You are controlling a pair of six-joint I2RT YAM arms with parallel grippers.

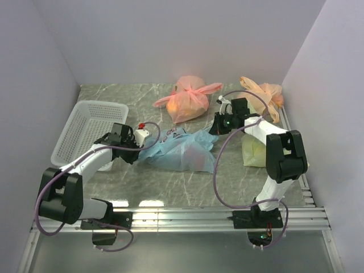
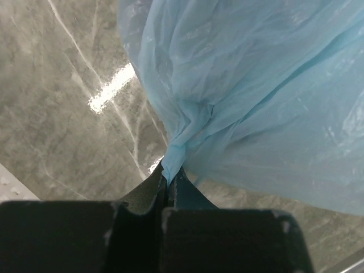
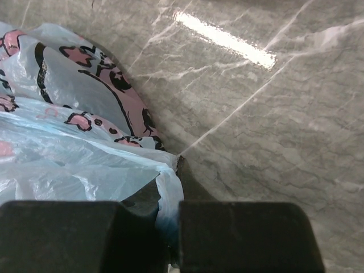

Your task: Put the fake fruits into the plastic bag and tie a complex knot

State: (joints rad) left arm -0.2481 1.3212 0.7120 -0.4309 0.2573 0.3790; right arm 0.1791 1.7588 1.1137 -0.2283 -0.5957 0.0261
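- Top external view: thin translucent light blue plastic bag [image 1: 181, 149] lies slumped on the grey marbled worktop [image 1: 170, 190] between both arms, no knot visible.
- At its left end the left tool [image 2: 169, 179] is clamped narrow on a gathered blue twist; at its right end the right tool [image 3: 177, 170] pinches film beside the pink-and-dark print.
- Tying looks to be the step in hand; next, I'd say, both gripped ends need crossing over each other without slipping.

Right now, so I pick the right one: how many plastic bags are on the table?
4: light blue bag in the middle; pink-orange bag at back centre; second pink-orange bag at back right; yellow-green bag on the right, partly hidden.
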